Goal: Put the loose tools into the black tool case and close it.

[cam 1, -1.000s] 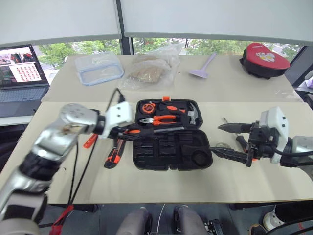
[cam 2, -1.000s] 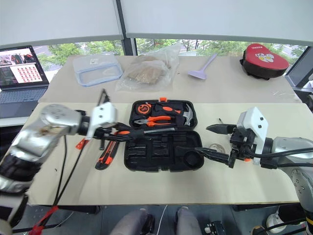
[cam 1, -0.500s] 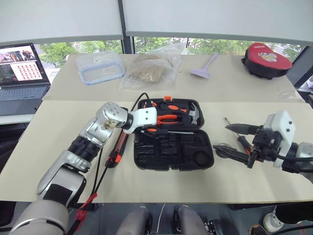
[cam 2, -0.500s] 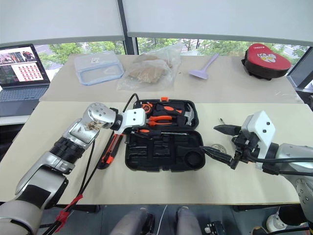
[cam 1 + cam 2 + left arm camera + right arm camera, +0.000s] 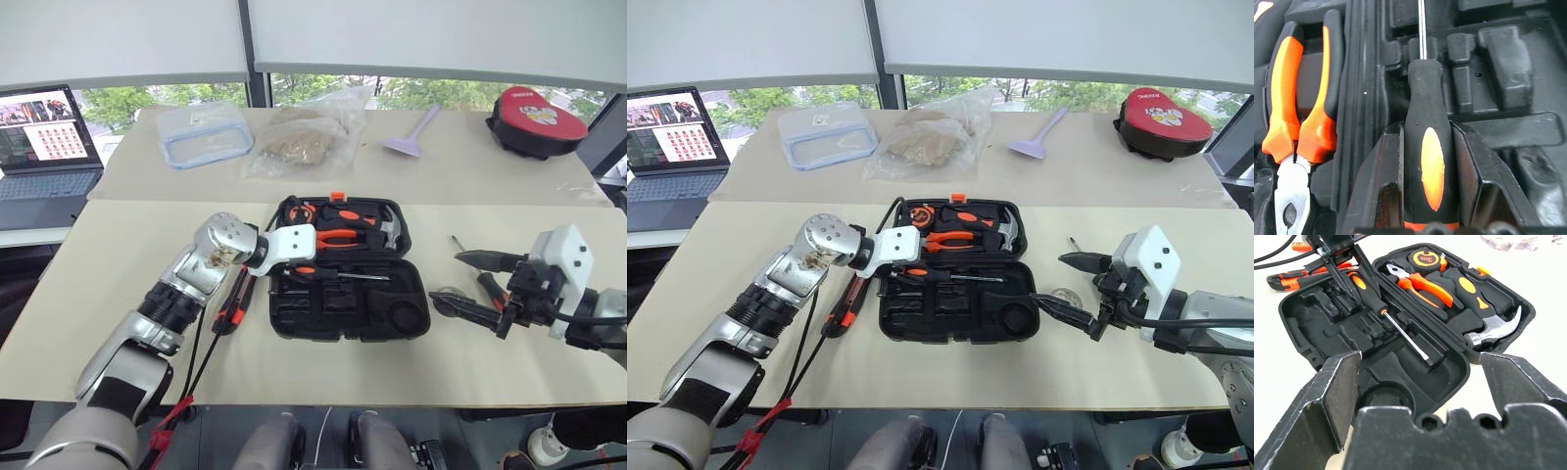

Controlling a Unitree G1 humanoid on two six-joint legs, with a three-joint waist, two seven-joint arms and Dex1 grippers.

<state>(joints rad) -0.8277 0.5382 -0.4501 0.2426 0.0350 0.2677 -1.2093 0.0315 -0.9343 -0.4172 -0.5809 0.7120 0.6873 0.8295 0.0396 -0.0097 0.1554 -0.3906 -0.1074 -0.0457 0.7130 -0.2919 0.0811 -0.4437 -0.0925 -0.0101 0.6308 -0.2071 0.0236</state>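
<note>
One black-and-orange screwdriver (image 5: 1427,152) clamped in left gripper (image 5: 1427,161) over black tool case (image 5: 392,318); right gripper (image 5: 1068,284), 3 o'clock, spread wide, empty. Risk: shaft misses slot, blocks lid.

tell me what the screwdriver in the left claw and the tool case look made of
Screwdriver: handle looks like matte black rubbery plastic with a glossy orange inset; shaft is shiny bare metal, likely steel. Tool case: moulded black plastic, judging by its dull sheen and formed slots.
</note>
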